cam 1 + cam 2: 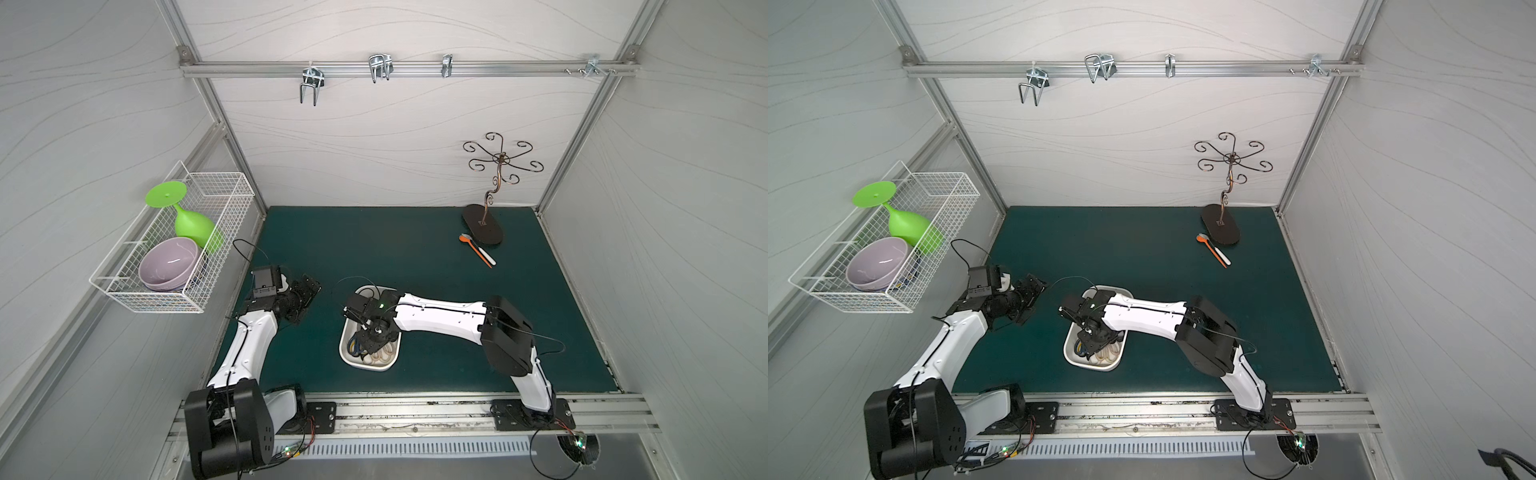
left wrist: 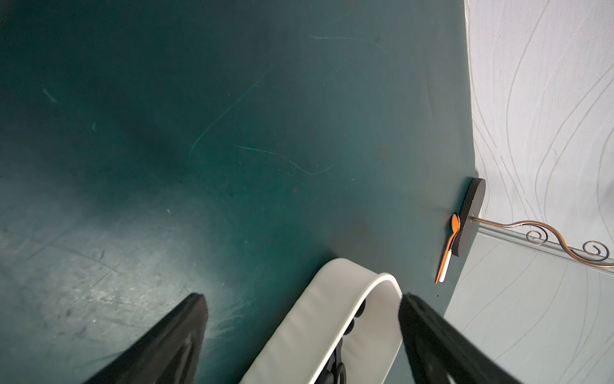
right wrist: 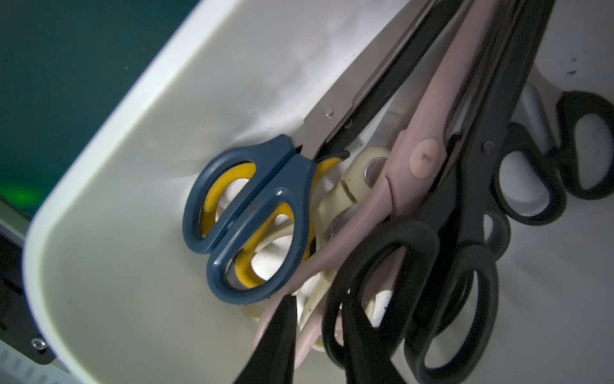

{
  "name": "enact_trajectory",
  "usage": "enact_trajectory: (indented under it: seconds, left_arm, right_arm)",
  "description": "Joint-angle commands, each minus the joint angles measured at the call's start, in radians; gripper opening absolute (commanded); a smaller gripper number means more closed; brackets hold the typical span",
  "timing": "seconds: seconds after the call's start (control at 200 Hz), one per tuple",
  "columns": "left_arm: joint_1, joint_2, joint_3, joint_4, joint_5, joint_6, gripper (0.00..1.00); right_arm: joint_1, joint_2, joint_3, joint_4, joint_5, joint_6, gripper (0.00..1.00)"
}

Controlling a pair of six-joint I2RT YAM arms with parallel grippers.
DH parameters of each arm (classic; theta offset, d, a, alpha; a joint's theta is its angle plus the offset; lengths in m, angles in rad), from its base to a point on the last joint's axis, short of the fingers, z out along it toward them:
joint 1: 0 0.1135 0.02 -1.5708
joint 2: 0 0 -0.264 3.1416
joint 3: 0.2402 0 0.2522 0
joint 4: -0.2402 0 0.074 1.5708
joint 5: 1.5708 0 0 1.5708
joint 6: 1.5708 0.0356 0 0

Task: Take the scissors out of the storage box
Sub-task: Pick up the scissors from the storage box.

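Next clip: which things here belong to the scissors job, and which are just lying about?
Job: scissors; storage box holding them; right end effector, down inside the box.
Lying about: orange and white spoons; scrolled metal stand; wire basket with green goblet and lilac bowl; wall hooks.

Shallow white rectangular plastic storage box (image 1: 347, 354) near the front middle of the dark green table mat (image 1: 395, 249)

Inside it the steel-bladed scissors (image 3: 382, 199) lie heaped: blue-handled pair (image 3: 252, 216) over yellow-handled pair (image 3: 229, 186); long pink pair (image 3: 428, 139) across cream-handled pair (image 3: 345, 192); black-handled pairs (image 3: 465, 266) beside the pink; the right gripper (image 3: 319, 345) reaches down among them; the left gripper (image 1: 309, 286) hangs left of the box; far right, a bronze wire hook stand (image 1: 482, 224), orange and white spoons (image 1: 478, 249) just before its base; on the left wall, a white wire mesh basket (image 1: 226, 208) holds a lilac bowl (image 1: 168, 262), a green plastic goblet (image 1: 191, 224) behind it.
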State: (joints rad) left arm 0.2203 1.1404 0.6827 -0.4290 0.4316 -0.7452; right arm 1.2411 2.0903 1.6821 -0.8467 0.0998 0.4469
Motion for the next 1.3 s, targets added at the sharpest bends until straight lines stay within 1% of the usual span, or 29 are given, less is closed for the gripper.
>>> enact_trajectory:
  seconds: [0.0,0.06,0.11,0.215,0.32,0.45,0.535,0.64,0.985,1.295]
  left_arm:
    - [0.005,-0.004,0.016,0.003,0.019,-0.006,0.95]
    - [0.005,-0.003,0.018,0.002,0.022,-0.007,0.94]
    - [0.005,-0.002,0.020,0.003,0.024,-0.009,0.95]
    - [0.004,-0.002,0.023,0.002,0.027,-0.009,0.95]
    - [0.005,-0.001,0.023,0.002,0.026,-0.009,0.94]
    - [0.004,-0.001,0.022,0.002,0.026,-0.008,0.94]
    - [0.005,-0.001,0.021,0.002,0.027,-0.008,0.94]
    - [0.005,-0.003,0.020,0.004,0.026,-0.009,0.95]
    - [0.005,0.003,0.005,0.029,0.045,-0.015,0.94]
    - [0.004,0.029,0.005,0.048,0.059,-0.022,0.94]
  right_arm:
    - [-0.011,0.026,-0.002,-0.039,0.004,0.017,0.28]
    - [-0.014,0.031,-0.003,-0.043,0.006,0.021,0.26]
    - [-0.016,0.037,-0.002,-0.042,0.002,0.023,0.22]
    - [-0.021,0.039,-0.004,-0.043,-0.002,0.024,0.21]
    - [-0.020,0.032,-0.007,-0.040,0.000,0.023,0.12]
    - [-0.021,0.019,-0.019,-0.034,0.009,0.026,0.11]
    - [-0.020,0.012,-0.023,-0.031,0.011,0.026,0.05]
    - [-0.022,0.008,-0.025,-0.029,0.013,0.023,0.00]
    - [-0.040,-0.025,-0.003,-0.051,-0.020,-0.001,0.00]
    - [-0.042,-0.036,0.052,-0.100,-0.005,-0.011,0.00]
